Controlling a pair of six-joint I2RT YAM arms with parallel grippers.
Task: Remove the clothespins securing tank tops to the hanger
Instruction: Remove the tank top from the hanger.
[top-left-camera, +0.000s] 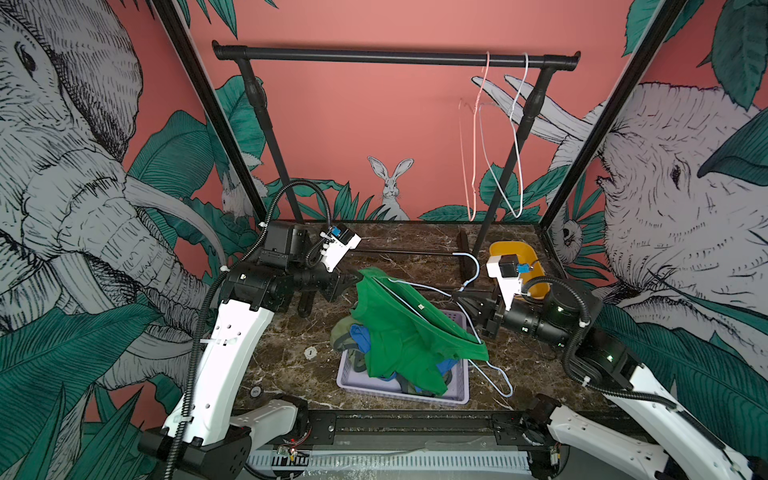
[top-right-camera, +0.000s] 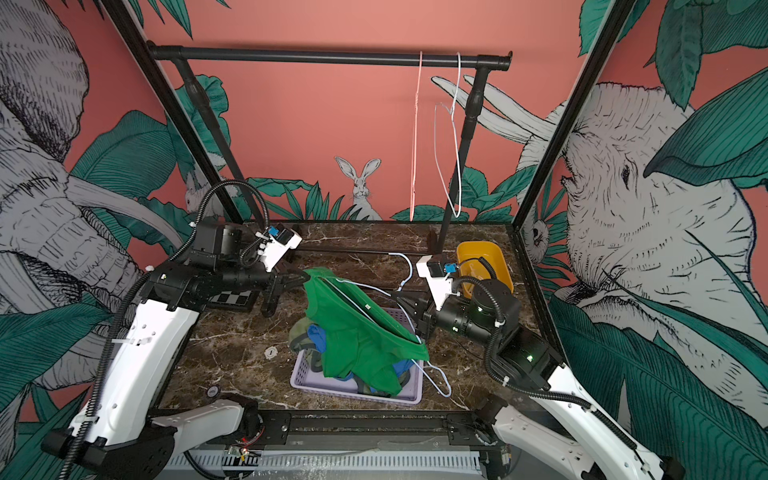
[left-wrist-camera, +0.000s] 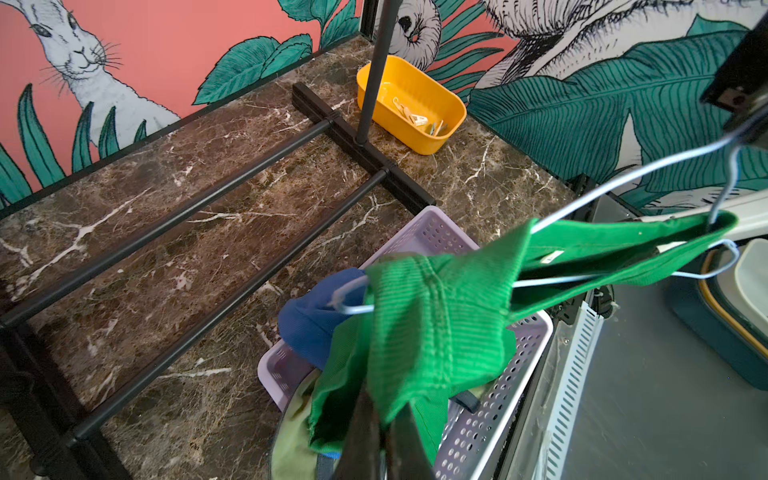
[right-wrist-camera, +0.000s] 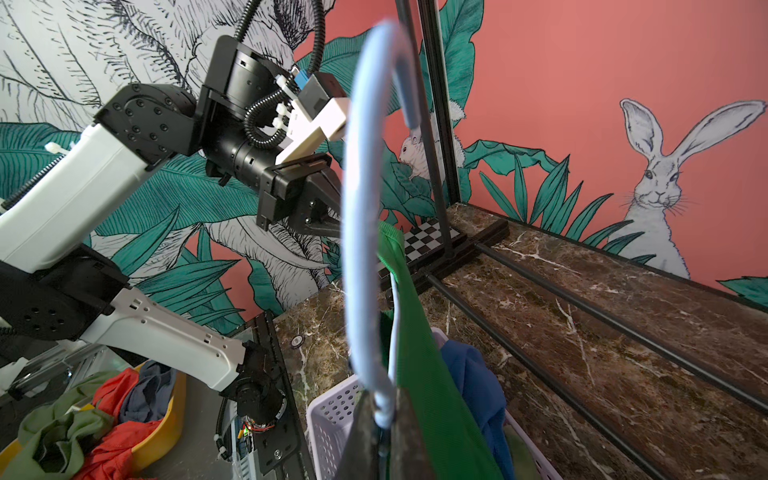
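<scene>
A bright green tank top (top-left-camera: 399, 328) (top-right-camera: 357, 328) hangs on a pale blue wire hanger (top-left-camera: 469, 266) (top-right-camera: 409, 270), tilted in the air over a lilac basket (top-left-camera: 395, 392). My left gripper (top-left-camera: 353, 282) (left-wrist-camera: 384, 419) is shut on the green top's (left-wrist-camera: 436, 311) upper left corner. My right gripper (top-left-camera: 457, 297) (right-wrist-camera: 380, 419) is shut on the hanger's (right-wrist-camera: 357, 208) neck, just below the hook. The blue top (top-left-camera: 359, 336) (left-wrist-camera: 316, 316) and the olive top (top-left-camera: 343, 332) lie crumpled in the basket. Several clothespins (left-wrist-camera: 419, 118) lie in a yellow bin (left-wrist-camera: 399, 129).
The yellow bin (top-left-camera: 505, 249) stands at the back right by the black rack's foot. From the rack's top bar (top-left-camera: 395, 56) hang an empty pink hanger (top-left-camera: 473, 166) and an empty white one (top-left-camera: 517, 145). Two black base rods (left-wrist-camera: 187, 216) cross the marble table. A checkerboard (top-right-camera: 232, 298) lies at left.
</scene>
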